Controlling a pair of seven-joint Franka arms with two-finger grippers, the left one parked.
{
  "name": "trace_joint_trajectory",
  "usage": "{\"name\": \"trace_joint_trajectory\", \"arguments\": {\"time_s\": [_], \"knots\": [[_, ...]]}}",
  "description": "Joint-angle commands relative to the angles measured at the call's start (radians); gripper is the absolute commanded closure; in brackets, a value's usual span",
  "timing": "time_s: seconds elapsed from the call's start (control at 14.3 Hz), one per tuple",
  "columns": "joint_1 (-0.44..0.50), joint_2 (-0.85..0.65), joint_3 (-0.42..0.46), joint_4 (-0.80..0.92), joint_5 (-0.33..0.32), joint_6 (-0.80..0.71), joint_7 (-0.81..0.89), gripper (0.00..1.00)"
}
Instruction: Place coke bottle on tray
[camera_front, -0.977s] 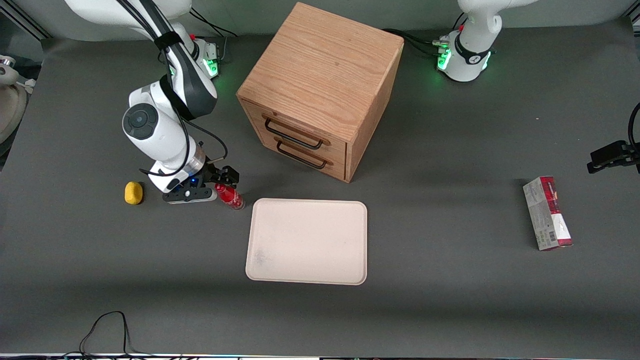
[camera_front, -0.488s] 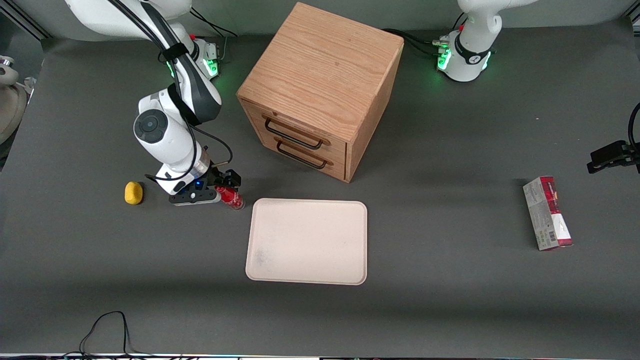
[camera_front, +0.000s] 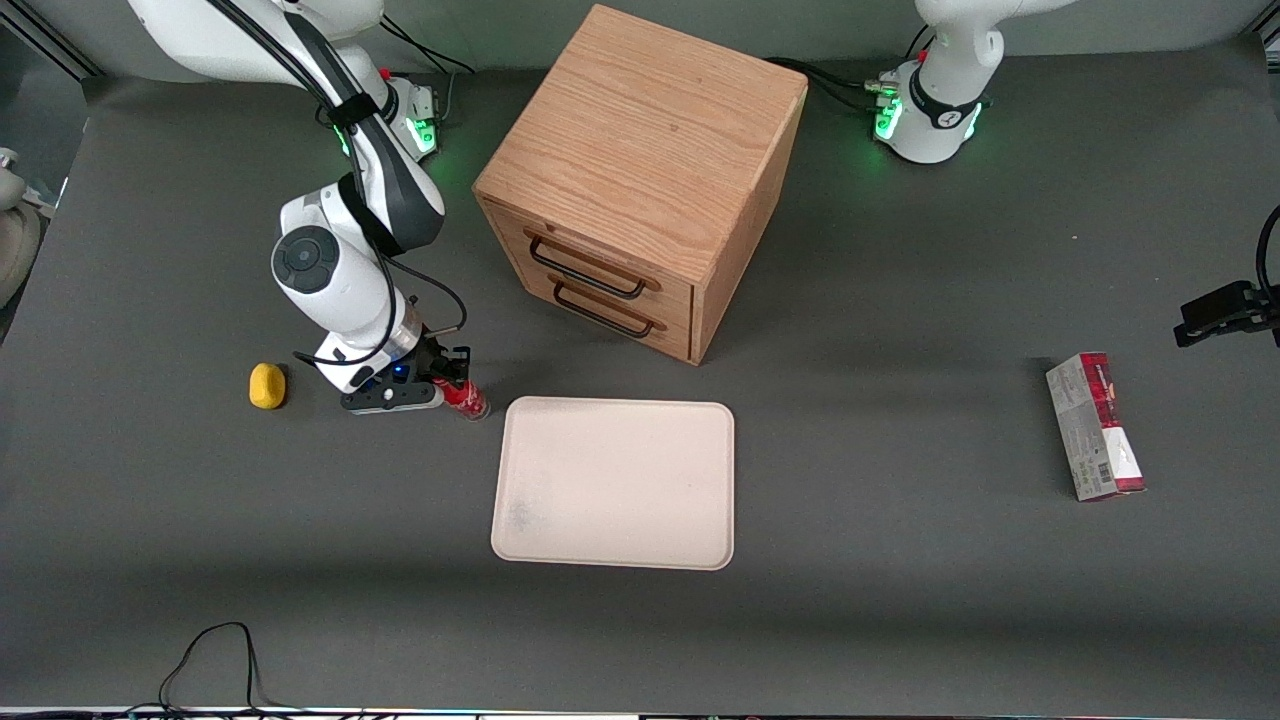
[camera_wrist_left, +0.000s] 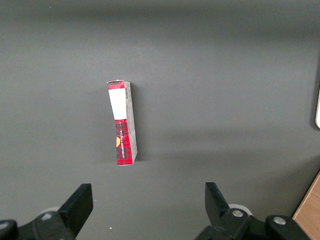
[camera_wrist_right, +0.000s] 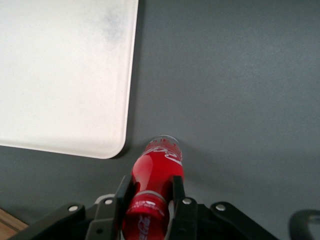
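We see the gripper (camera_front: 448, 377) held low over the desk (camera_front: 900, 560), its 2 fingers (camera_wrist_right: 121, 199) closing around the coke bottle (camera_wrist_right: 152, 187). The bottle stands on the desk just beside the tray (camera_front: 615, 483).

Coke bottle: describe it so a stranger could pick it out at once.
Find the wooden drawer cabinet, then the cream tray in front of it. Beside the tray's corner, toward the working arm's end, the gripper closes around the coke bottle: small and red, unlike the yellow lemon.
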Motion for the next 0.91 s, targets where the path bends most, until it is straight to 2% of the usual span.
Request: {"name": "trace_joint_trajectory", "arguments": {"time_s": [0.0, 0.14, 0.49, 0.63, 0.84], "knots": [[-0.003, 0.002, 0.004, 0.009, -0.037, 0.005, 0.017, 1.0], [-0.006, 0.0, 0.004, 0.074, -0.038, -0.061, 0.023, 1.0], [-0.042, 0.005, 0.004, 0.406, -0.041, -0.421, 0.02, 1.0], [-0.046, 0.028, 0.004, 0.582, -0.048, -0.603, 0.012, 1.0], [-0.056, 0.167, 0.045, 0.943, -0.104, -0.921, 0.009, 1.0]]}}
